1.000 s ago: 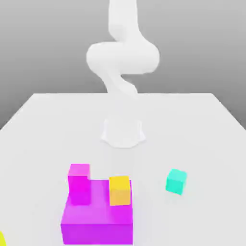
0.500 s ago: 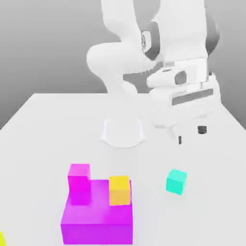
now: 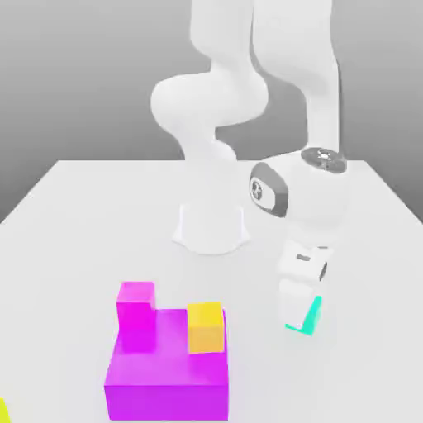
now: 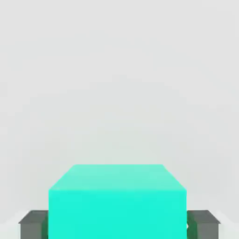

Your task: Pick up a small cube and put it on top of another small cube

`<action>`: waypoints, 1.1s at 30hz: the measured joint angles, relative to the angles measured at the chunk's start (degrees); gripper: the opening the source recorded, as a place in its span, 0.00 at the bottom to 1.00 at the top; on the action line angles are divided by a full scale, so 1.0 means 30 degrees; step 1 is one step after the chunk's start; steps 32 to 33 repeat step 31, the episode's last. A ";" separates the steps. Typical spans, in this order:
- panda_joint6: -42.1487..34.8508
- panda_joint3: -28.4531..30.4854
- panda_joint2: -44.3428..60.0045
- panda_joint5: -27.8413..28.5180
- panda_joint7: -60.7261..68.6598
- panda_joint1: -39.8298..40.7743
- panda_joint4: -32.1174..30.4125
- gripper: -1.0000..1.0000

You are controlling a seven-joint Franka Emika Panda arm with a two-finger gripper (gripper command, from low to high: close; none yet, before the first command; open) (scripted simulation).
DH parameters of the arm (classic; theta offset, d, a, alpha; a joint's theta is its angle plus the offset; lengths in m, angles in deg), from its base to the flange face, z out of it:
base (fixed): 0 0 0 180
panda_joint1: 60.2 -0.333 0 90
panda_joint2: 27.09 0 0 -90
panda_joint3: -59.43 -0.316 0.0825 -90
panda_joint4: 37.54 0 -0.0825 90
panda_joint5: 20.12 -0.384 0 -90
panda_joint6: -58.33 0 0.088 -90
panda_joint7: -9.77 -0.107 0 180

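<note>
Between the tool's [image 4: 116, 226] dark fingers [image 4: 32, 225] sits the teal cube [image 4: 116, 203], clamped on both sides, resting on the white counter [image 3: 74, 240]. Well off toward the exterior view's left stand the yellow cube [image 3: 206, 327] and magenta cube [image 3: 136, 316] atop a purple block [image 3: 165, 376]; bare counter lies between.

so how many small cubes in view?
3. Teal cube on the table under the gripper, jaws shut on it; magenta cube and orange cube atop the purple block.
</note>
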 joint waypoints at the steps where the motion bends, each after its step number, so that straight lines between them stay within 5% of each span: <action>1: -0.0010 -0.0001 0.0000 0.0016 -0.0016 0.0002 0.0000 0.00; 11: -0.4074 -0.0443 -0.4866 -0.0998 0.0823 0.0205 -0.0801 0.00; 22: -1.2748 0.4595 -0.8957 0.0524 0.8757 0.4702 0.3883 0.00; 27: -1.0370 0.5272 -0.6672 -0.0108 1.0062 0.4869 0.3718 0.00; 28: -0.9838 0.5312 -0.6236 -0.0218 1.0162 0.4853 0.3621 1.00; 33: -0.9839 0.5312 -0.6236 -0.0218 1.0162 0.4853 0.3621 1.00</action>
